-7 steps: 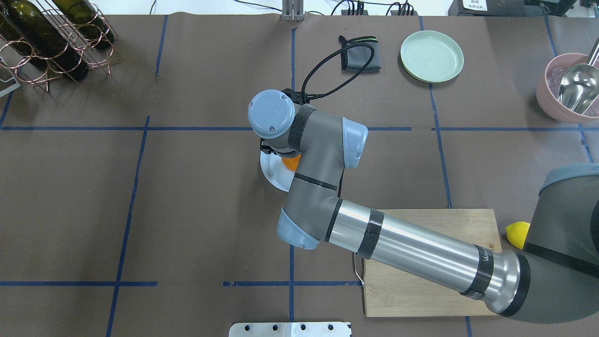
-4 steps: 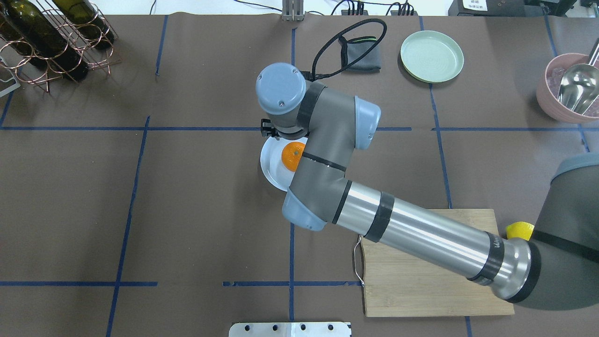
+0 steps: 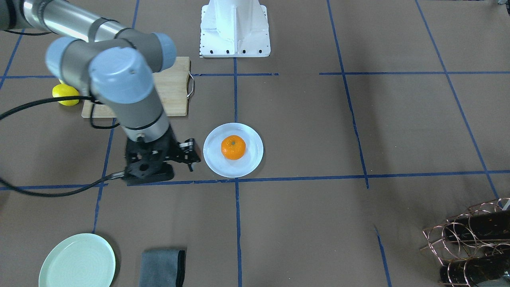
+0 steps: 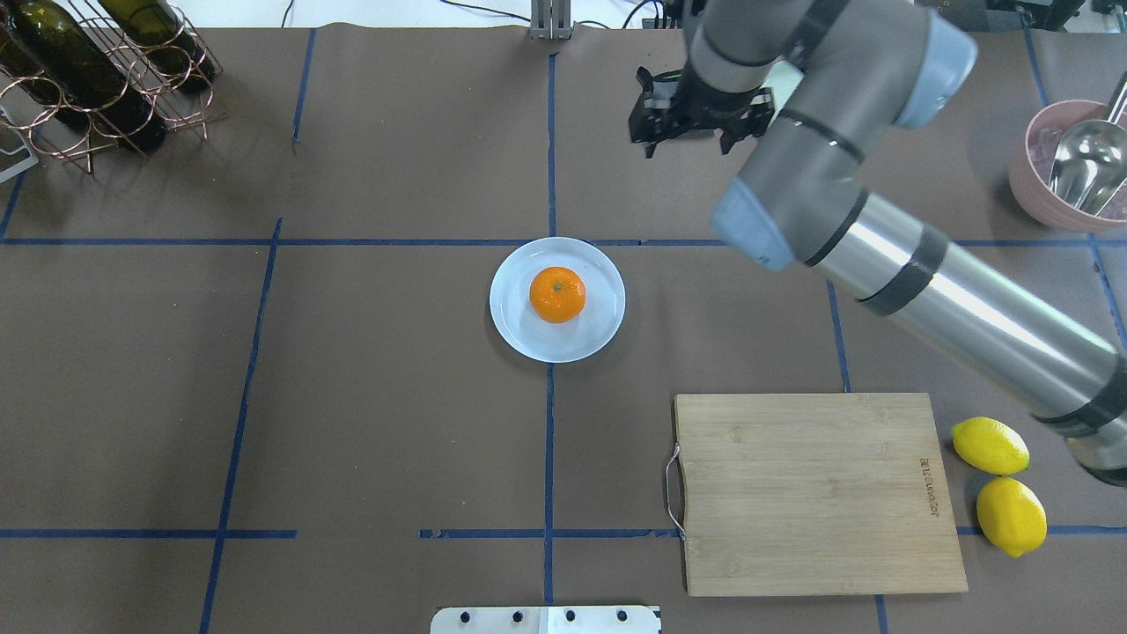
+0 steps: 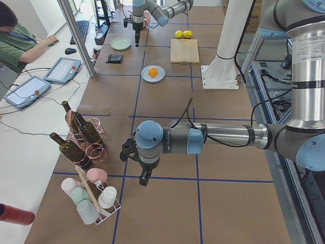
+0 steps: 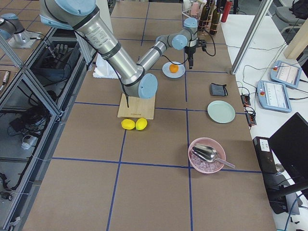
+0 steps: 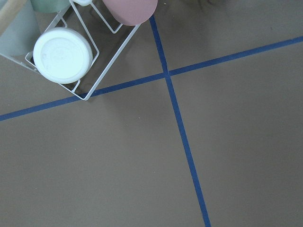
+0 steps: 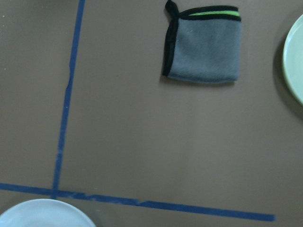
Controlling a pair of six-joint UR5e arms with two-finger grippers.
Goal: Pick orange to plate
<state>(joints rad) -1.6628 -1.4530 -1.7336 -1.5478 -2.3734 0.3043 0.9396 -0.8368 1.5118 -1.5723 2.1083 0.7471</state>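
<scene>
Since its green stem dot faces straight up, the orange (image 4: 557,294) shows no long axis; it sits mid-plate (image 4: 526,338), with the rim bare all round. The right gripper (image 4: 688,136), fingers apart, hangs well off toward the cloth (image 8: 203,45). Only the left side view shows the left gripper (image 5: 144,179), and whether its fingers are apart cannot be told.

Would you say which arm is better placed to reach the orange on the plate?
Right: the right gripper hovers near the plate holding the orange; the left gripper hangs far off.
</scene>
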